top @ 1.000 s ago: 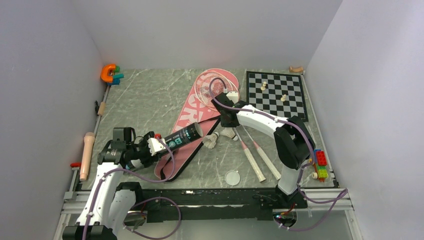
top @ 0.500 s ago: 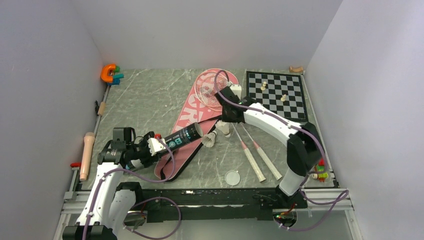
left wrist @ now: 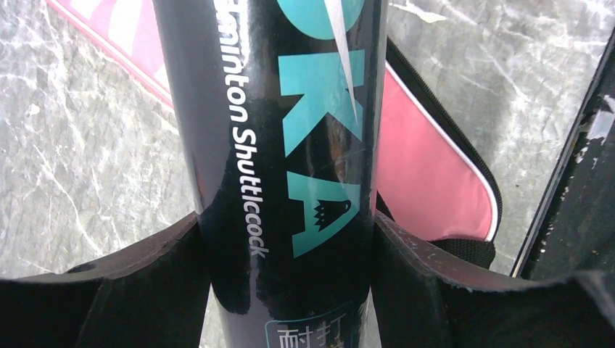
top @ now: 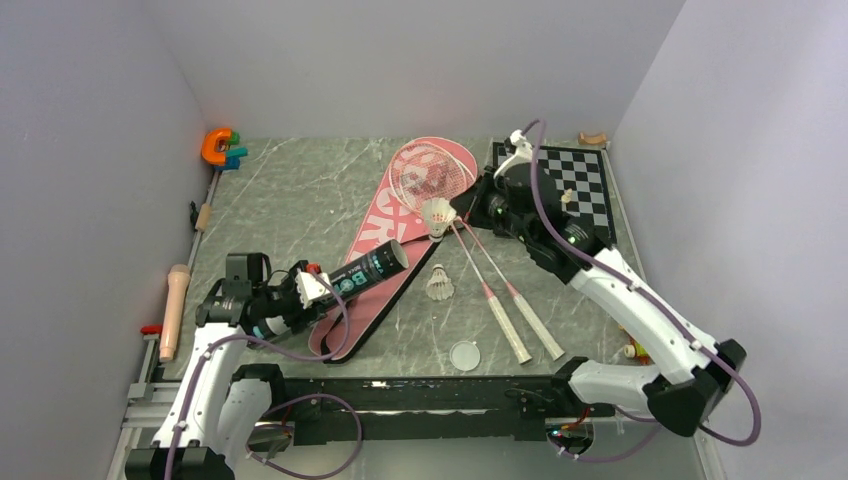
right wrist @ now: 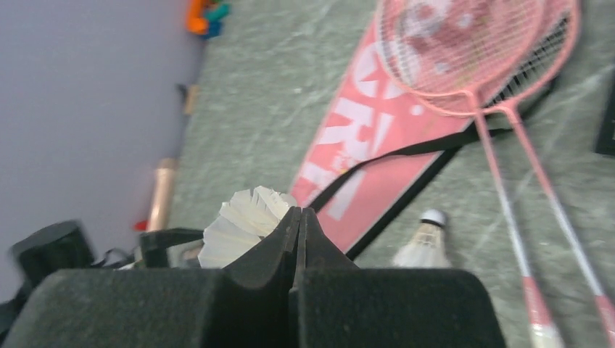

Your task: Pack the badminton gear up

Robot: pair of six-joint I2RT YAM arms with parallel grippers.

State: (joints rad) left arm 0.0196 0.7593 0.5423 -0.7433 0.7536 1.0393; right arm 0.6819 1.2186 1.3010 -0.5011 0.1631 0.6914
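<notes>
Left jaws grip tube [top: 365, 270], right jaws grip shuttlecock [top: 437, 213] | I judge early: rackets [top: 506, 325], bag [top: 385, 215], other shuttlecock [top: 438, 285] lie on bench [top: 300, 200].

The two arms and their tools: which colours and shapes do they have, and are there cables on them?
The left arm and the right arm have smooth white link shells with black joints. A thin purple cable runs loosely along each arm. The left tool and the right tool have broad matte black fingers. No markings are readable.
</notes>
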